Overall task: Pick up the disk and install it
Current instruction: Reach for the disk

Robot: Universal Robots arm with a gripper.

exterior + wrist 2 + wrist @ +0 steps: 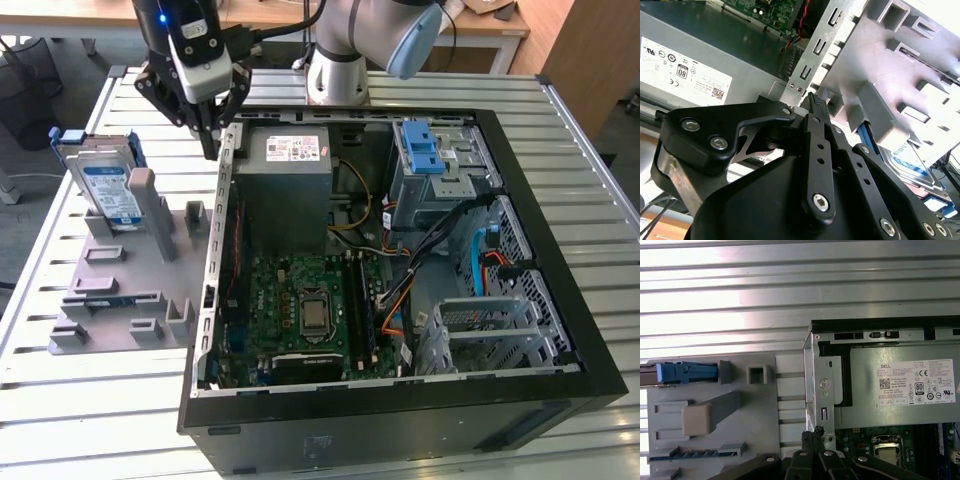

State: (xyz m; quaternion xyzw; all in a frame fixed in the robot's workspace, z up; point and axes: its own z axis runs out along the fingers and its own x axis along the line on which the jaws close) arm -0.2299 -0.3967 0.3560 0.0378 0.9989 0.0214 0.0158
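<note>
Reaches in from the table's (90, 420) far edge with the arm (345, 50) bent over and the gripper (209, 150) (812, 100) (815, 432) pointed straight down. Hangs just above the far wall of the open computer case (400, 420), at its corner toward the exterior view's left, beside the power supply (290, 190) and next to the grey fixture (110, 300). Jaws clenched tip against tip in both wrist views, grasping nothing.

Leaves the disk (105, 180) untouched on the fixture. Stands on edge there, in a slot at the fixture's far corner, close to the table's far corner on the exterior view's left, apart from the gripper. Silver metal face, white-and-blue label turned toward the exterior camera, blue bracket wrapping its top and sides.

Lower part of the disk hidden behind a tall grey post of the fixture in the exterior view. Edge-on in the first wrist view (685, 372), little more than the blue bracket, cut off at the picture's border. Mostly masked by fixture posts and black gripper links in the second wrist view (907, 162), with just a strip of label and blue edge to make out.
</note>
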